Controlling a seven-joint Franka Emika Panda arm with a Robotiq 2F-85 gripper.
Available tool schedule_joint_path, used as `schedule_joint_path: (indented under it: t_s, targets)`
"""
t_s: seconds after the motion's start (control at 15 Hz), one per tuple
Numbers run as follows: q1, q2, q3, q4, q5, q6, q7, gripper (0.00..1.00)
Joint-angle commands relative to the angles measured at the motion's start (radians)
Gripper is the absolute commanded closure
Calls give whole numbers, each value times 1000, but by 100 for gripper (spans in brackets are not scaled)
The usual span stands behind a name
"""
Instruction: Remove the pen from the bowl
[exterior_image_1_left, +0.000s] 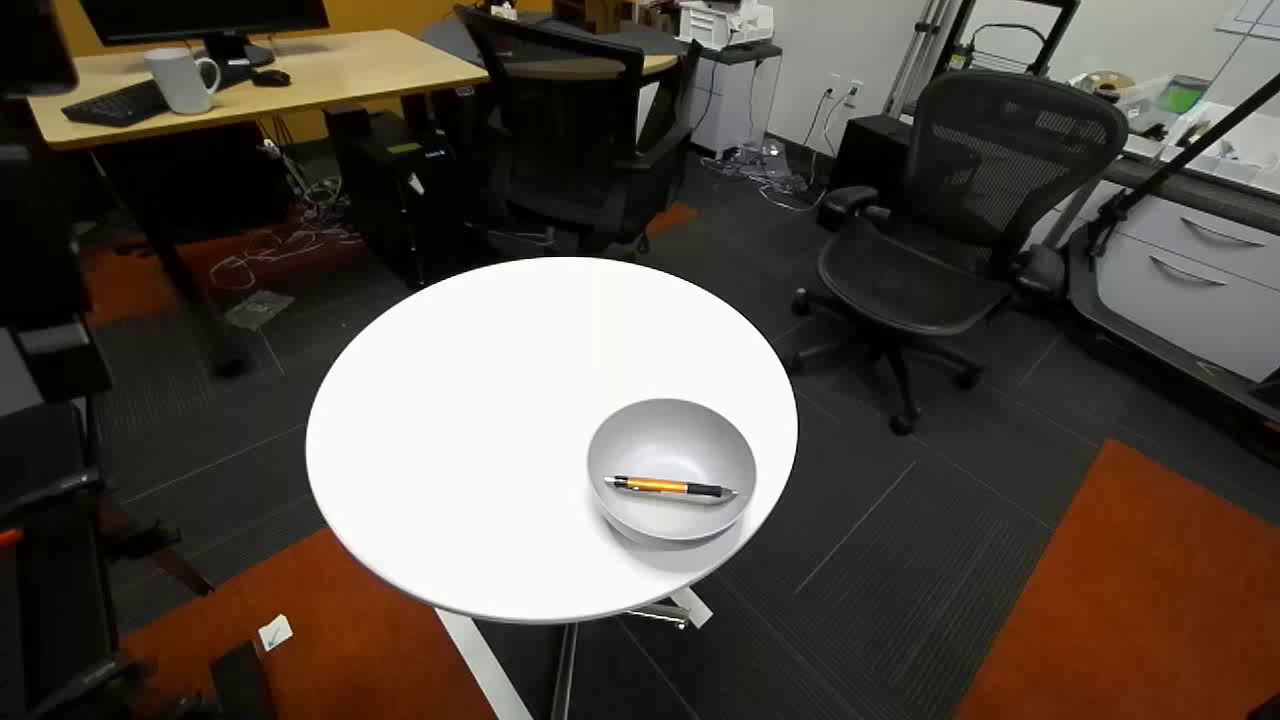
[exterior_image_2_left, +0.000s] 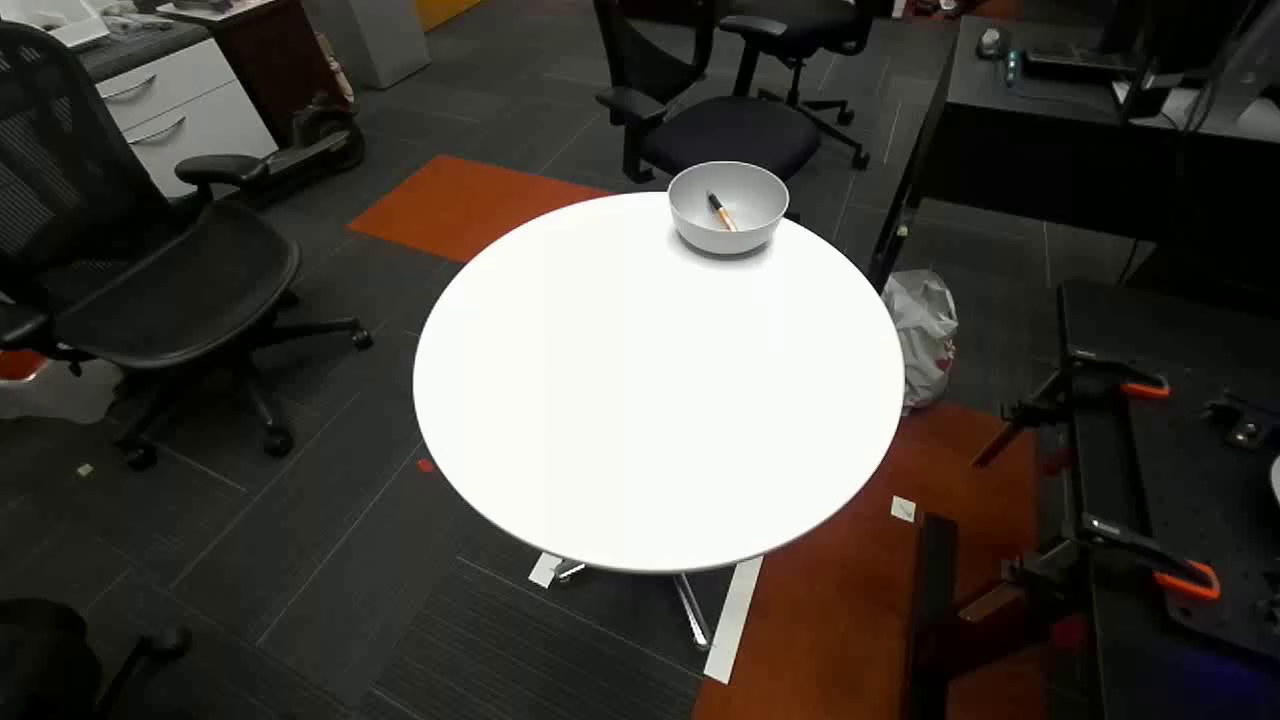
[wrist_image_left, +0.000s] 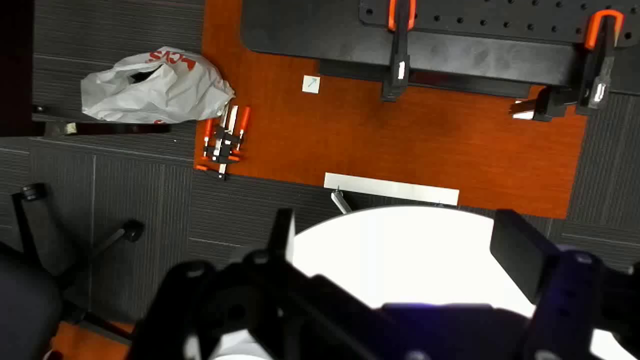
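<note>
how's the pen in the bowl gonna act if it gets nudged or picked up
The pen is probably stiff, since its slim barrel looks straight, and likely light, being so thin. Nudged, it may roll or slide, as its barrel looks rounded, but the sloping walls of the bowl around it would probably keep it inside.

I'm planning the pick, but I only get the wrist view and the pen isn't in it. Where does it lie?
Observer: The pen lies inside the bowl.
Operator: And where does the bowl sit?
Observer: Near the edge of the round white table, in both exterior views.
Operator: What colours should I look for on the pen?
Observer: Orange in the middle, with black toward both ends.
</note>
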Motion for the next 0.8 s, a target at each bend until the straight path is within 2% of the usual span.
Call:
schedule_joint_path:
  t_s: [0.0,0.4,0.73]
  targets:
    - [3,0,-2,1,-1,-2,1,0]
    - [7,13,-2,12,9,3,5,0]
    - [20,154,12,135,40,72,72,0]
